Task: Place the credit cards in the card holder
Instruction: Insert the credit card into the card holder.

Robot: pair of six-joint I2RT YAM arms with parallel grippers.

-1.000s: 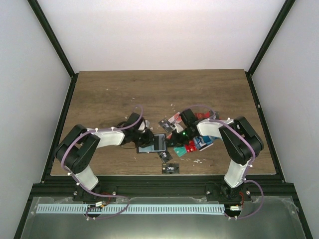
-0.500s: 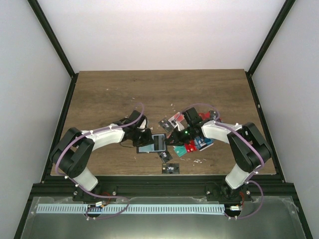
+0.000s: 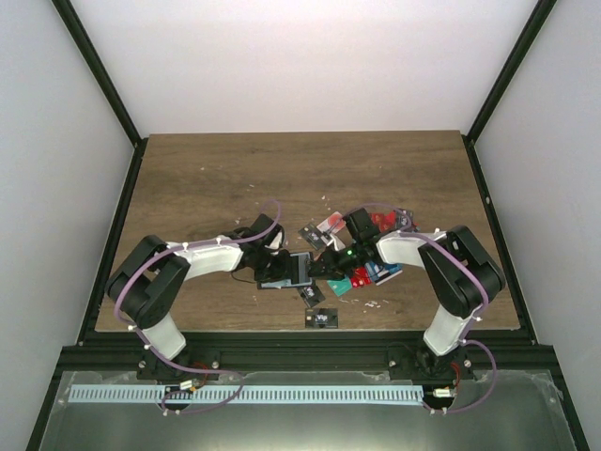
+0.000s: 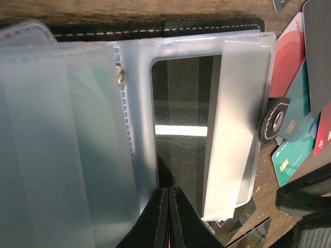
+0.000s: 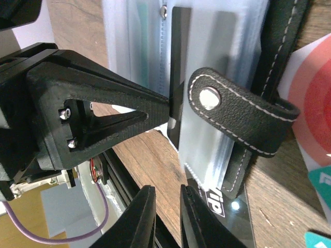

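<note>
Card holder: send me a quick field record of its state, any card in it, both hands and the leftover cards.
card holder: open on the table, clear sleeves fanned, snap tab undone
black card: partly under a sleeve
left hand: shut on the black card's edge
right hand: slightly open, holding nothing, near the snap tab
loose cards: red, teal and black, on the table right of the holder

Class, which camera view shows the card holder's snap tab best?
Right wrist: the snap tab is large and sharp, with its stitching and metal stud clear. Left wrist shows only its rounded end, at the right. Top external shows the card holder, but the tab is too small to make out.
</note>
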